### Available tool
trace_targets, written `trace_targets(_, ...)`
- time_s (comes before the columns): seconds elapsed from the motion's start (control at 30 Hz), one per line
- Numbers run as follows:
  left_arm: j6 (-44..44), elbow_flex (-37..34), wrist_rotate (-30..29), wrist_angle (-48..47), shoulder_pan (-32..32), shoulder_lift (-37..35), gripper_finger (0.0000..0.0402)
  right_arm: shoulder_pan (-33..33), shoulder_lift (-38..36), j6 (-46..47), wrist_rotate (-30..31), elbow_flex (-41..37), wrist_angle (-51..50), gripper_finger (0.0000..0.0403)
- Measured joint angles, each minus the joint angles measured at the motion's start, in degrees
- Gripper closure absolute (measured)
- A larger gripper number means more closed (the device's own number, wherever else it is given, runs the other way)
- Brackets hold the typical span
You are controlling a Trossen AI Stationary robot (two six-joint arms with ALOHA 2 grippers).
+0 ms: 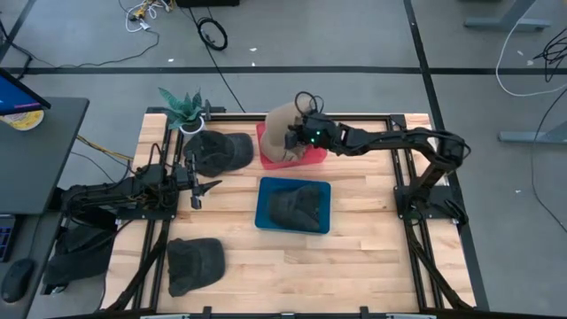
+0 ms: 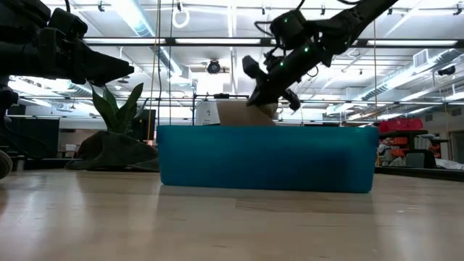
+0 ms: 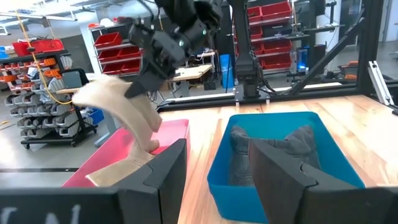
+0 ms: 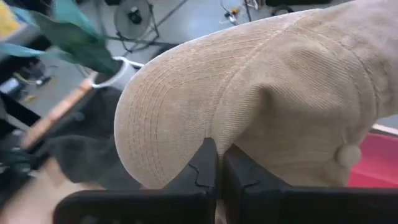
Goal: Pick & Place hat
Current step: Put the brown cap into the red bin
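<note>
progress looks midway: right end effector clenched on tan hat over red bin near the bench's far edge, placement pending; left end effector released, waiting.

**A robotics lab inside a workshop hall**

A wooden tabletop sits on a bare concrete floor strewn with loose cables. Beyond the tabletop's far edge, metal shelving holds rows of red storage bins and small grey parts drawers. Overhead run fluorescent strip lights and exposed ceiling pipework, with a camera mounted among them.
</note>
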Motion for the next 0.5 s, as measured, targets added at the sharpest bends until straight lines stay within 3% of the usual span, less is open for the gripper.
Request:
trace_targets(0.3, 0.0, 0.01, 0.02, -0.07, -0.01, 0.01, 0.0225, -0.36, 1.31, 3.85, -0.25, 0.02, -5.14, 0.0398)
trace_targets(0.5, 0.0, 0.0, 0.02, -0.07, -0.01, 0.01, 0.0225, -1.16, 1.15, 4.14, -4.69, 0.04, -5.81, 0.0398)
